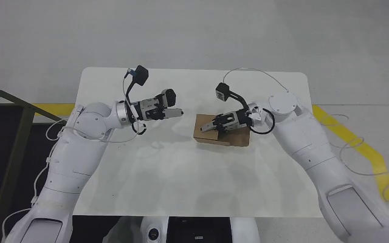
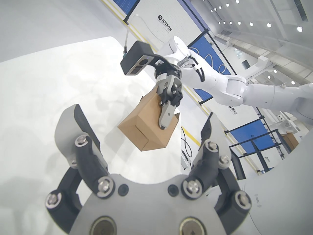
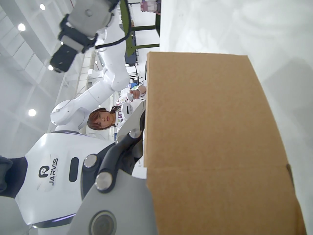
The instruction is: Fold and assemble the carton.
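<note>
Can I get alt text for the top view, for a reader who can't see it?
The right gripper grips a brown carton near the middle of a white table. The left gripper hangs beside the carton, apart from it and holding nothing.

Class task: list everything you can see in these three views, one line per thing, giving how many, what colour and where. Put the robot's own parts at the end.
carton: one, brown cardboard, held up above the table near its middle, toward the right arm's side.
table: one, white, under both arms.
floor line: two stretches, yellow, on the grey floor past the table's left and right ends.
frame: one, dark green, off the table's left end.
left gripper: one, grey and black, open, over the table, apart from the carton.
right gripper: one, grey and black, shut on the carton.
wrist cameras: two, black, one on each arm by its gripper.
</note>
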